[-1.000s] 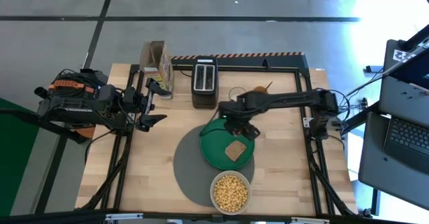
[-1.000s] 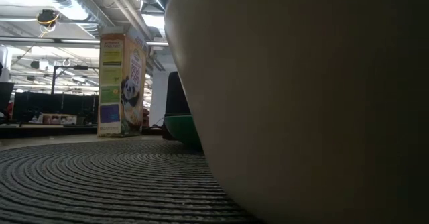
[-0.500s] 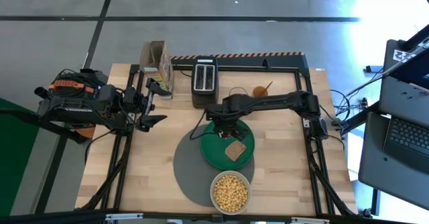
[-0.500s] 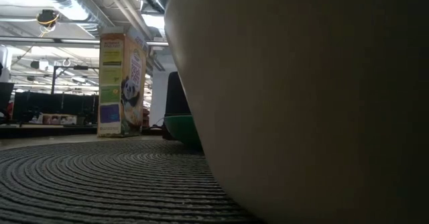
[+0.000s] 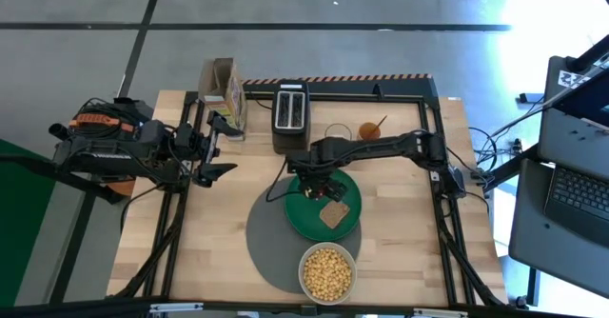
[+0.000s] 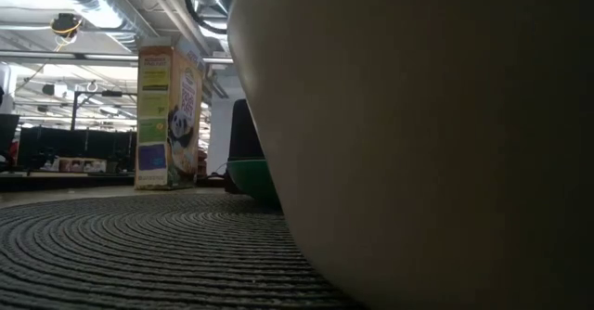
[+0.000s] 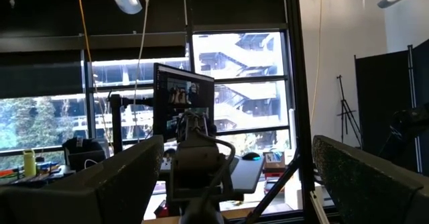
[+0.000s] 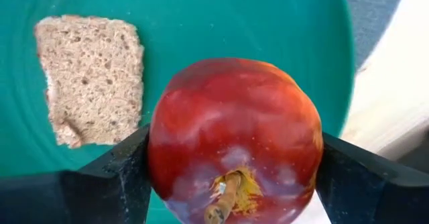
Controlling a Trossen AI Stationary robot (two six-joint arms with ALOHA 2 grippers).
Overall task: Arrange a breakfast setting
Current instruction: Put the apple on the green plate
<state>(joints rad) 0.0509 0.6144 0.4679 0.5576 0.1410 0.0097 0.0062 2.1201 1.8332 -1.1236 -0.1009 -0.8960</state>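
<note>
Here the right gripper (image 5: 314, 187) hangs over the far-left part of the green plate (image 5: 348, 225), its fingers clenched on the red apple (image 8: 234, 138). In the right wrist view the apple fills the gap between the two dark fingers (image 8: 107, 177), stem end toward the camera, with the plate beneath it. The toast (image 5: 333, 213) lies flat on the plate, just right of and nearer than the gripper; the wrist view shows it apart from the apple. Whether the apple touches the plate cannot be told.

The plate sits on the far-right part of the round grey mat (image 5: 266, 237). The pale bowl (image 5: 326, 271) of yellow cereal (image 5: 326, 269) stands at the mat's near edge, just beside the plate's near rim. In the low view the bowl's wall (image 6: 418, 143) fills most of the frame, with the mat's ribbed weave in front and the plate's green edge (image 6: 252, 180) behind.

Farther back, the black toaster (image 5: 290, 116) stands at the far side of the table (image 5: 219, 223), the cereal box (image 5: 225, 88) to its left, and an orange cup (image 5: 369, 129) to its right.

The left gripper (image 5: 217, 147) waits at the table's left edge, near the box, fingers spread apart and holding nothing.
</note>
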